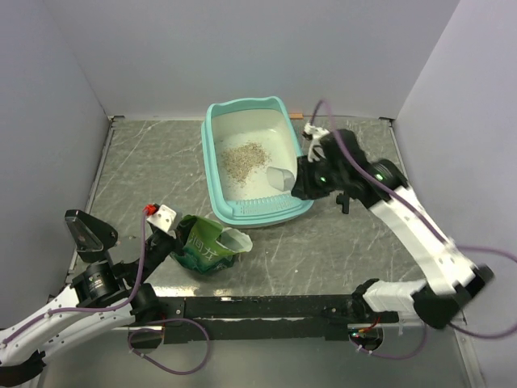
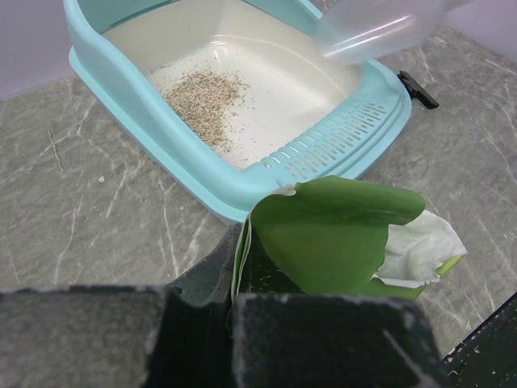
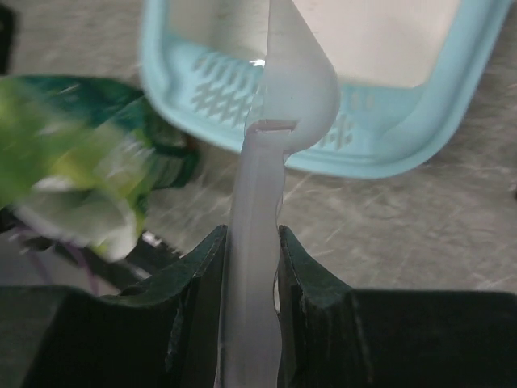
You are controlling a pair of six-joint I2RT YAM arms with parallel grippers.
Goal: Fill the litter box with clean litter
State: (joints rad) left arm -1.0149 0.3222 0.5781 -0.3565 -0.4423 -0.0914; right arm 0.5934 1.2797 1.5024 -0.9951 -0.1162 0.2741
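left gripper: shut tight on the green bag, near the front edge of the table | right gripper: clamped on the handle of the scoop, over the near rim of the litter box | litter: small pile inside the box, near the middle | risk: scoop may knock the rim, or its thin handle may slip, so grains fall on the table

Lab test booth, plain white walls

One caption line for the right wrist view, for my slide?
Right gripper holds the clear scoop over the litter box rim; green bag nearby.
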